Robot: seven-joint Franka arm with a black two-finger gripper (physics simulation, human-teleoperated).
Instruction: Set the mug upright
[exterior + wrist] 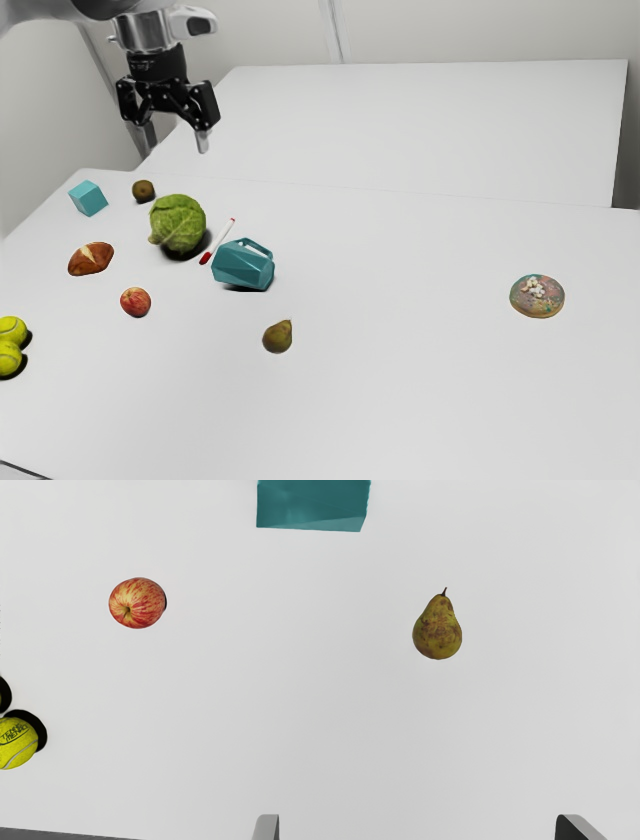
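Lying on its side, the mug (240, 266) has a marker (222, 236) just beside it and a pear (278, 337) near; the open hand (176, 144) hangs well apart from it.

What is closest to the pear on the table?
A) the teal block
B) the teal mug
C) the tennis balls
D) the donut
B, because the teal mug lies just behind the pear, while the donut, block and balls are all much farther away.
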